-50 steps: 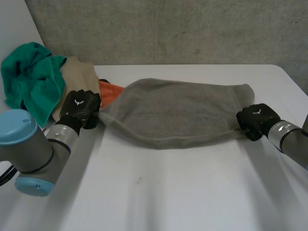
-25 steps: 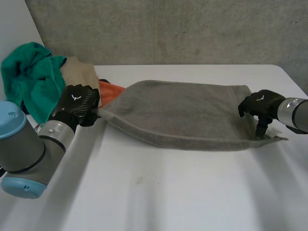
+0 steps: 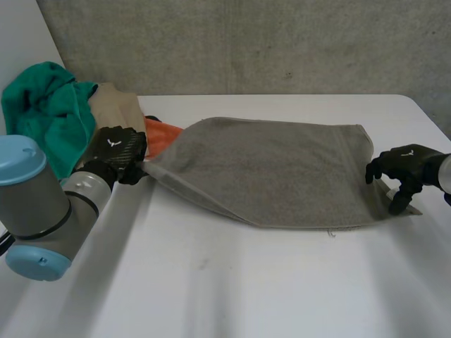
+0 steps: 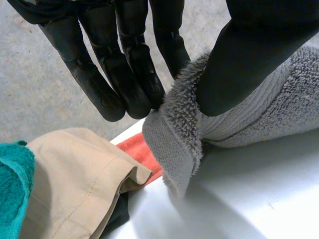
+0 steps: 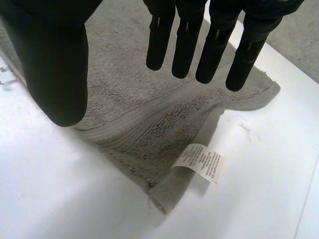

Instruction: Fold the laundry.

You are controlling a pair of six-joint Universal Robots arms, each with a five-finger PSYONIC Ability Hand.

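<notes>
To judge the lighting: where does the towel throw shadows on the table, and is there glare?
Left wrist view: the grey towel throws a soft shadow on the table under its raised corner. Right wrist view: the white label shades the table beside it. Head view: light is even, no glare.

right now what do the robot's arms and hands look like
The left arm is a grey cylinder with light-blue caps. The left robot hand and right robot hand are black, each with a small white logo on its back.
</notes>
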